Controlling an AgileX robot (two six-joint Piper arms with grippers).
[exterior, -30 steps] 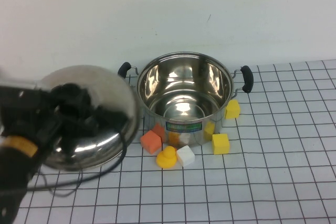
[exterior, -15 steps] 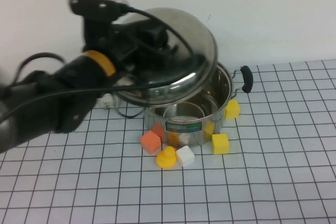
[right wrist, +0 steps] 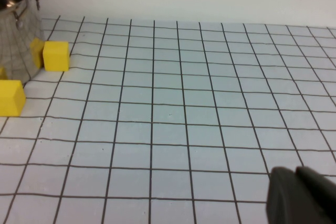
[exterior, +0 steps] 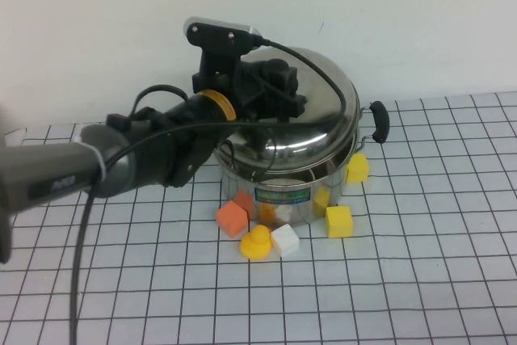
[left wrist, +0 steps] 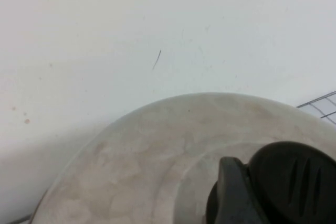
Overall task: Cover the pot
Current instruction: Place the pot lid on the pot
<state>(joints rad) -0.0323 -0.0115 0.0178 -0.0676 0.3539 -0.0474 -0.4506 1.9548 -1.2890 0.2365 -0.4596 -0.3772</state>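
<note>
The shiny steel pot (exterior: 300, 186) stands at the back middle of the grid-lined table, its label facing front and its right black handle (exterior: 380, 121) showing. The domed steel lid (exterior: 327, 115) lies over the pot's mouth and hides the inside. I cannot tell whether it sits fully on the rim. My left gripper (exterior: 271, 93) reaches in from the left and is shut on the lid's black knob (left wrist: 296, 179), above the lid (left wrist: 152, 150). My right gripper (right wrist: 302, 195) is shut and empty, low over bare table to the right of the pot (right wrist: 16, 40).
Small blocks lie against the pot's front: an orange one (exterior: 233, 217), a yellow duck shape (exterior: 257, 242), a white one (exterior: 285, 239) and yellow ones (exterior: 339, 220) (exterior: 358, 168). A white wall stands close behind the pot. The left arm covers the pot's left handle.
My left gripper has carried the lid from the air left of the pot to the right, and lowered it over the pot's mouth. The blocks have not moved.
</note>
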